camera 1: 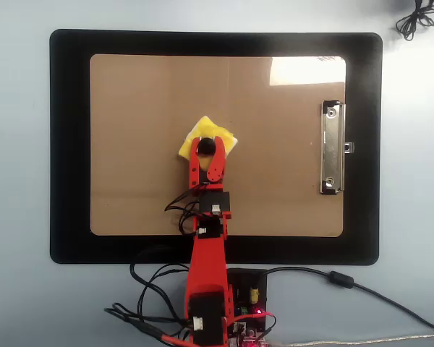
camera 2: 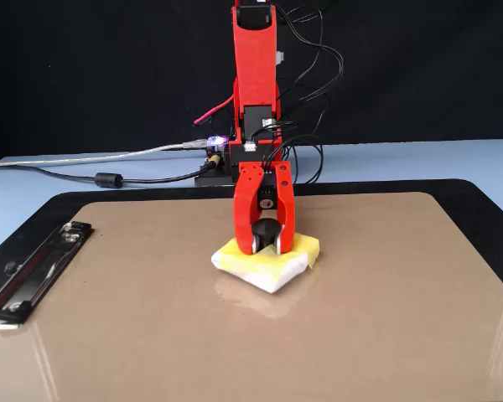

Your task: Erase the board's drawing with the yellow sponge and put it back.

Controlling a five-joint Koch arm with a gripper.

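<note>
Yellow sponge (camera 2: 268, 261), square, black-knobbed

A black backdrop (camera 2: 84, 67) hangs behind the pale blue table (camera 2: 33, 193).

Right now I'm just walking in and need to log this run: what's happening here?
The red arm's pincer is shut on the black knob of the yellow sponge, pressing it flat on the brown board near its middle. No drawing shows on the board's bare surface. The sponge is not yet put back.
</note>
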